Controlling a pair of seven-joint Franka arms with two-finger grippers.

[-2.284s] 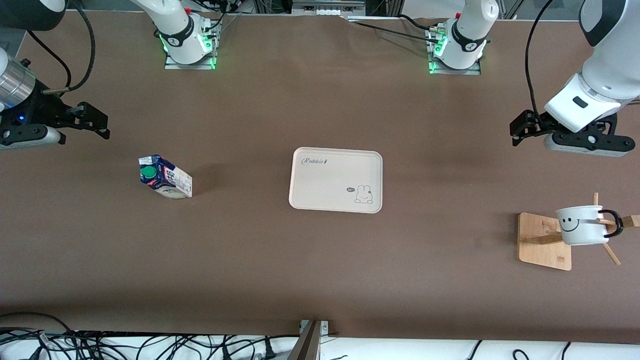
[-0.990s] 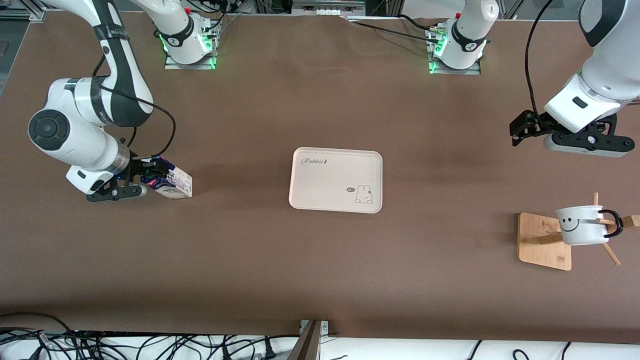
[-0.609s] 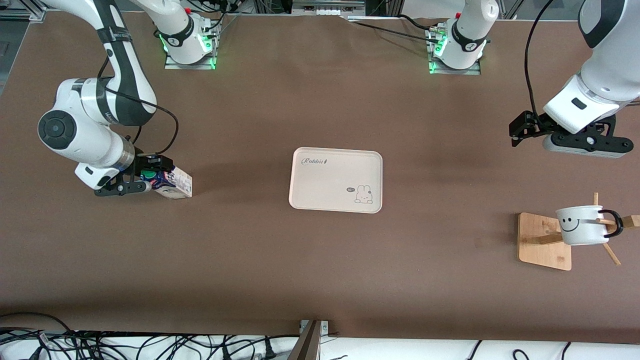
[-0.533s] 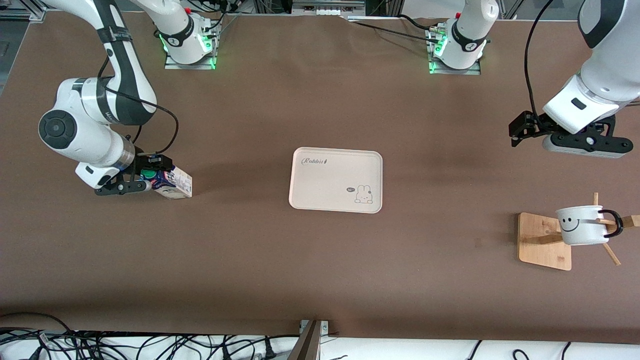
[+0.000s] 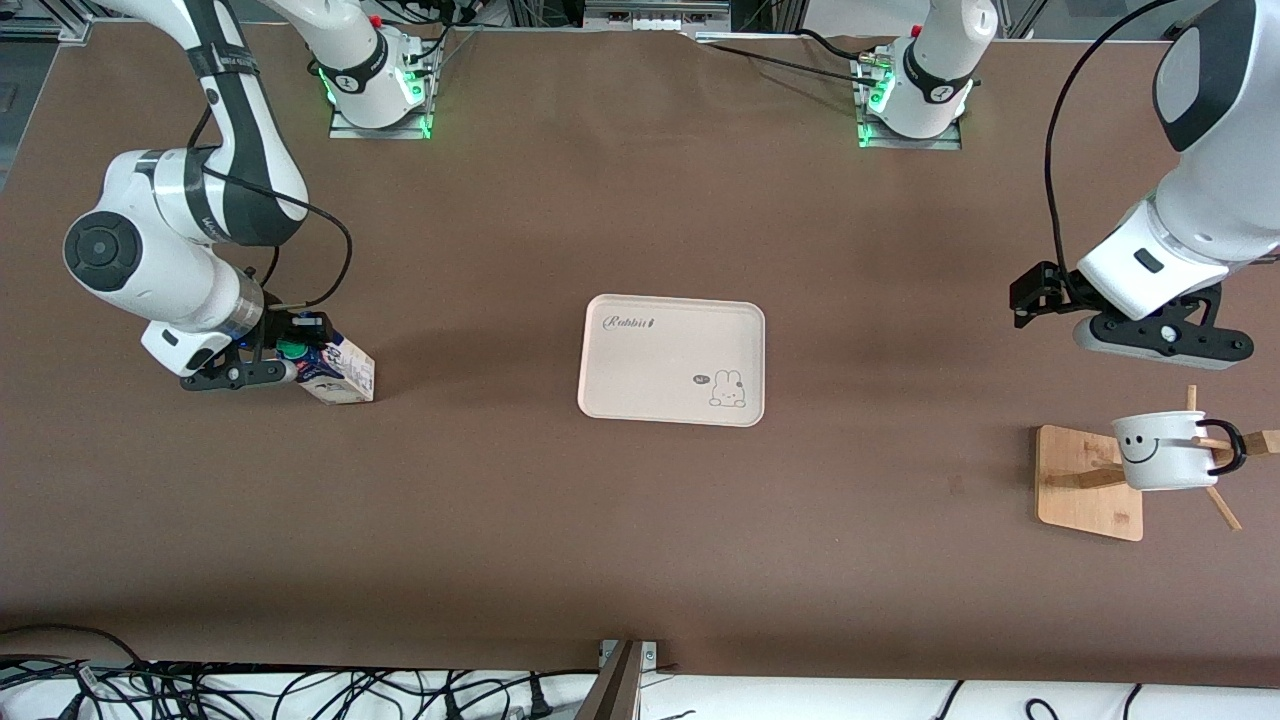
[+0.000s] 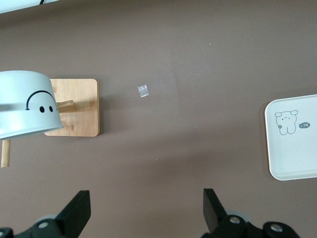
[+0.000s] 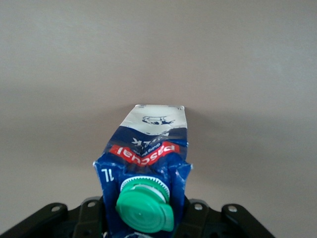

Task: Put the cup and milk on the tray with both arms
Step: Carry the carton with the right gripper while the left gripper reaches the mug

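The milk (image 5: 338, 374) is a blue and white carton with a green cap, on the table toward the right arm's end. My right gripper (image 5: 292, 349) is shut on its gable top. In the right wrist view the carton (image 7: 146, 148) sits squeezed between the black fingers (image 7: 197, 214), and the gripper (image 7: 145, 220) is centred at the cap. The cream tray (image 5: 672, 360) lies at mid-table, bare. The white smiley cup (image 5: 1160, 452) hangs on a wooden rack. My left gripper (image 5: 1032, 298) is open and empty, over bare table beside the rack. In the left wrist view the gripper (image 6: 146, 210) is apart from the cup (image 6: 25, 111).
The rack's wooden base (image 5: 1085, 480) and pegs stand toward the left arm's end; the base also shows in the left wrist view (image 6: 77, 106). A small scrap (image 6: 143, 90) lies on the table between rack and tray (image 6: 294, 139). Cables run along the table's near edge.
My right arm swung in to the carton and closed on its top; the carton shifted slightly and now stands straighter. My left gripper moved lower in the front view, closer to the rack.
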